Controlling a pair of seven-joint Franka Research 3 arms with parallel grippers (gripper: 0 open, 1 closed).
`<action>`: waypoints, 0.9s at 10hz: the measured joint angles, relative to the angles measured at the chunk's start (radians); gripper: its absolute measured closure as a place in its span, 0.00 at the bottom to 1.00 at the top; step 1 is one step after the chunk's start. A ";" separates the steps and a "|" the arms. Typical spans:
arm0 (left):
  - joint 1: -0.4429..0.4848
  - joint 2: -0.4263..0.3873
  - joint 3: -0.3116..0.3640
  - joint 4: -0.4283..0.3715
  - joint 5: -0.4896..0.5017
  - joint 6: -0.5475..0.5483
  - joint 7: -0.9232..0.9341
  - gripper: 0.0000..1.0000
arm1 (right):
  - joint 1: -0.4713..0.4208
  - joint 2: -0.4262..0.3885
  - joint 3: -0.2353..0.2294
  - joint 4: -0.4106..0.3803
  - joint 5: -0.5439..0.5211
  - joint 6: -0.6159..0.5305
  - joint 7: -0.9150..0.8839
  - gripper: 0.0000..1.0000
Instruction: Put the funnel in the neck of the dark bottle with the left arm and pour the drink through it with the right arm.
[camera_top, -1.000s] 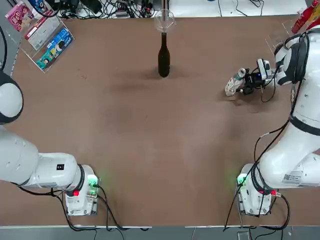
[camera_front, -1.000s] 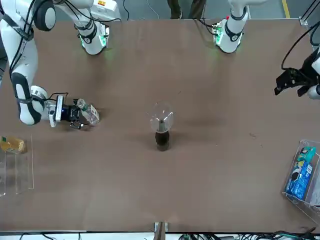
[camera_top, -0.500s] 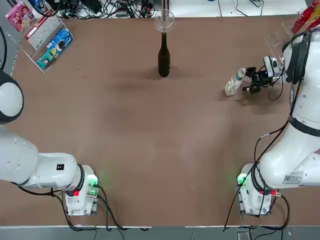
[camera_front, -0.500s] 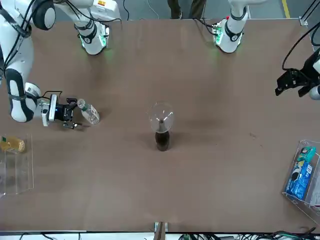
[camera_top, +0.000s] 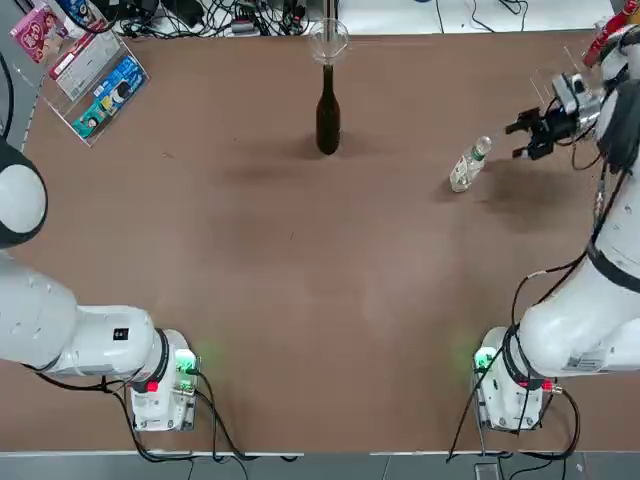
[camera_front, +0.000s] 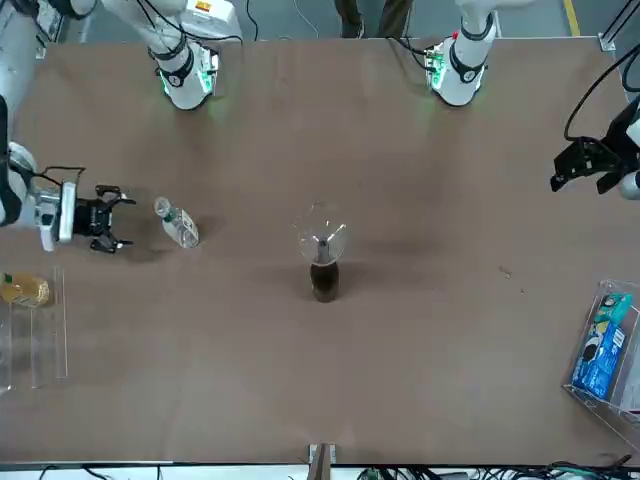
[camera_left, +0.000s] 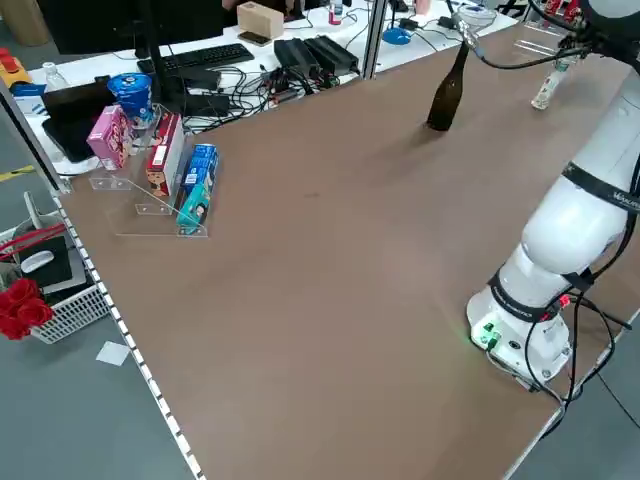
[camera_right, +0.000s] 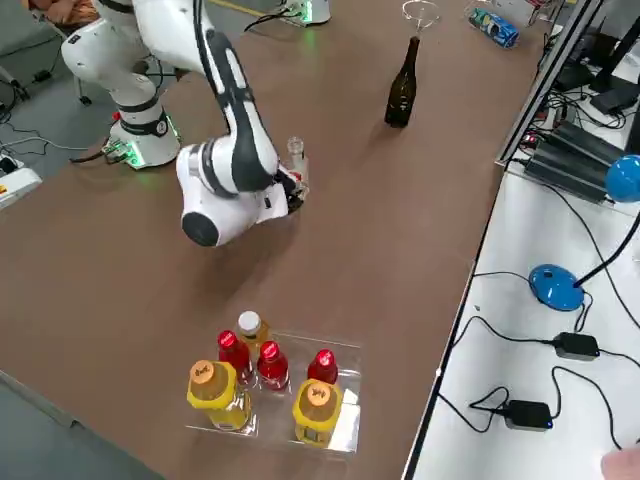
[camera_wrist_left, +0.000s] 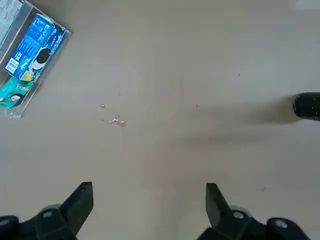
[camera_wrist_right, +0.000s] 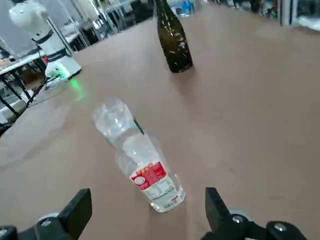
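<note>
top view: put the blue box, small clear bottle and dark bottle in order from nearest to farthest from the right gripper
From the right gripper:
1. small clear bottle, just left
2. dark bottle, farther left
3. blue box, far-left corner

My right gripper (camera_top: 522, 136) hangs open over the table's far right (fingers (camera_wrist_right: 75, 212) well parted), my left gripper (camera_front: 555, 175) open too.

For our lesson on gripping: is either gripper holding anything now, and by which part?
No, nothing is held; the left gripper and right gripper are both empty.
</note>
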 joint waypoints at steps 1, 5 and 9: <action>0.000 0.000 0.000 0.000 0.000 0.000 0.000 0.01 | 0.006 -0.075 0.001 0.013 -0.077 0.022 0.128 0.00; -0.001 0.000 0.000 0.004 0.000 0.000 0.000 0.01 | 0.019 -0.310 0.071 0.075 -0.366 0.045 0.689 0.00; -0.002 0.000 -0.001 0.005 0.000 0.000 -0.007 0.01 | 0.024 -0.439 0.215 0.200 -0.614 0.053 1.302 0.00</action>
